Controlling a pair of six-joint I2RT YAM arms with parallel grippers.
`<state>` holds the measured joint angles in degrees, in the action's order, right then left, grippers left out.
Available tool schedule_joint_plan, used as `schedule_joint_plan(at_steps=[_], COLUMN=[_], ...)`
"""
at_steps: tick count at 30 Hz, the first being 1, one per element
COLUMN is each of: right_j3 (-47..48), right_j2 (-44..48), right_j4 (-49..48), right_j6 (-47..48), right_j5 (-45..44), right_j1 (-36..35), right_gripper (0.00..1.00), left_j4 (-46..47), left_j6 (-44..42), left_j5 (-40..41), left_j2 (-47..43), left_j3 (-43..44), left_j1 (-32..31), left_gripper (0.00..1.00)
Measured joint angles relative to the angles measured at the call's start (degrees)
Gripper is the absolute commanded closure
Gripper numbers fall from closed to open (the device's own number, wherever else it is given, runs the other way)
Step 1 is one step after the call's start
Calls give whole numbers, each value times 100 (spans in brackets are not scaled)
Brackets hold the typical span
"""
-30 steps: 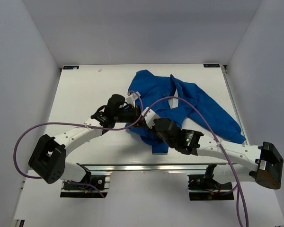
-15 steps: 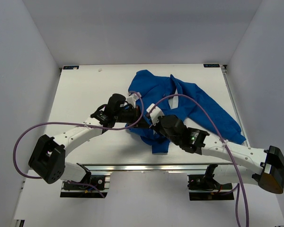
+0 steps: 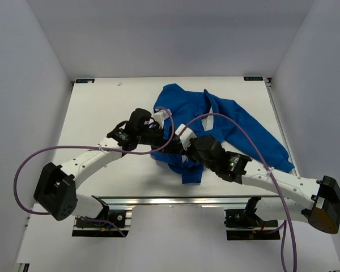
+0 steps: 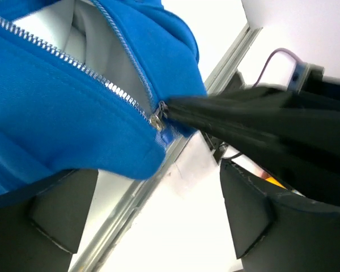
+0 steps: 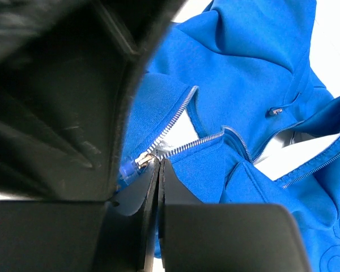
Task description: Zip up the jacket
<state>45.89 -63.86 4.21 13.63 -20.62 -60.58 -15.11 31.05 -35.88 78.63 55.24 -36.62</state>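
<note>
The jacket [image 4: 56, 107] filled the upper left. Its pale lining [image 4: 90, 34] showed between two rows of teeth [image 4: 73, 65] that met at the slider [image 4: 157, 120], over the rail [image 4: 136, 195] at the bench's edge. From the right, the right gripper [image 4: 169, 107] pinched the slider, fingers together. The left gripper [image 4: 153, 209] stood spread wide, with the jacket's fold just above one finger [image 4: 51, 215].

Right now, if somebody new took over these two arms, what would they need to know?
Right gripper: shut on the zipper slider at the near edge of the jacket.
Left gripper: open beside that edge, gripping nothing.
The jacket lies crumpled on the table, right of centre.
Done: slider caught.
Left: the teeth above it are apart, so nearly the whole zip remains to close.
</note>
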Motion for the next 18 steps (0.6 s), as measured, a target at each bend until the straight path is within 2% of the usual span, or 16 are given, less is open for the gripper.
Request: schedule_joint_plan(at_steps=[3, 12, 14, 18], right_j3=[52, 424, 525, 682], right_j2=[-7, -7, -7, -13], right_j4=[0, 140, 188, 221], right_j6=[-103, -428, -459, -531], right_j5=[70, 691, 804, 975], right_j1=[107, 511, 553, 599], right_gripper=[100, 100, 100, 100], left_j4=[-461, -1414, -1493, -1545], left_j6=[-444, -1526, -1692, -2013], left_j5=[192, 1790, 2087, 2981], left_j2=[-127, -1211, -1281, -1036], left_j3=[236, 463, 520, 898], left_j1=[-9, -164, -356, -1152], left_gripper=[2, 2, 2, 2])
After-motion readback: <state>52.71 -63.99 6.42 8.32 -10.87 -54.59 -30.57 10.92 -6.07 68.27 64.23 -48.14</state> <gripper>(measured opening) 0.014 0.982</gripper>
